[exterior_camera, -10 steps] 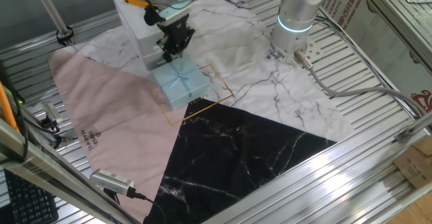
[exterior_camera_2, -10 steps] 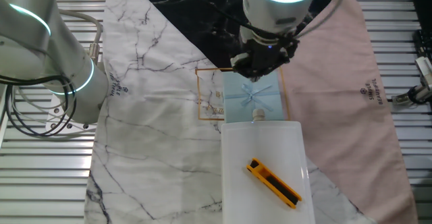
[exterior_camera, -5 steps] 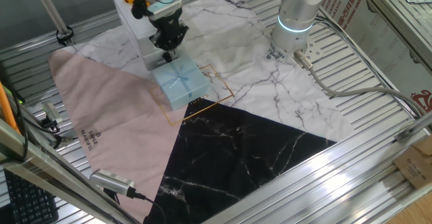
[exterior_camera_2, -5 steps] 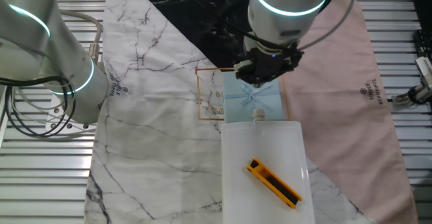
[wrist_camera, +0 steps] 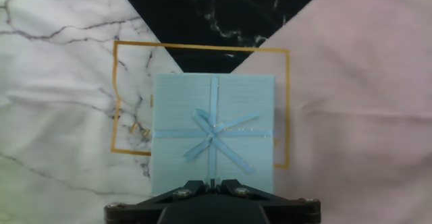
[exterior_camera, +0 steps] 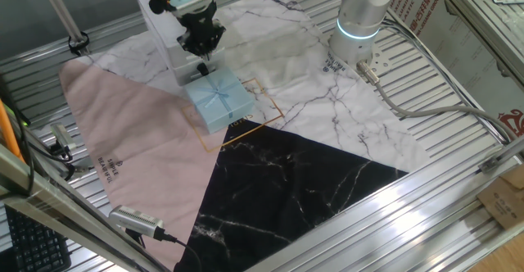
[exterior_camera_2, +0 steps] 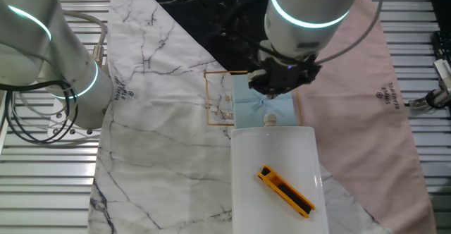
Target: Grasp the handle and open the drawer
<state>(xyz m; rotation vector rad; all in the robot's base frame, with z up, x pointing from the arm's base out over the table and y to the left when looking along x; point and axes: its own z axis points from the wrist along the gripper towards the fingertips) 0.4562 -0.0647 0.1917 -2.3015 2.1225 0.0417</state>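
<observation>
The drawer is part of the white translucent box standing on the cloth; it shows in one fixed view and the other. The handle is a small knob on its front, also seen in the other fixed view. My gripper hangs above the light-blue gift box's edge nearest the white box, apart from the knob. Its jaws stand together with nothing between them. It also shows in both fixed views.
The taller white translucent box stands right against the light-blue gift box, with an orange and black tool on top. A second robot arm stands at the table's far side. The cloth has pink, white-marble and black-marble parts.
My gripper has drifted toward the white box. The drawer has not moved.
</observation>
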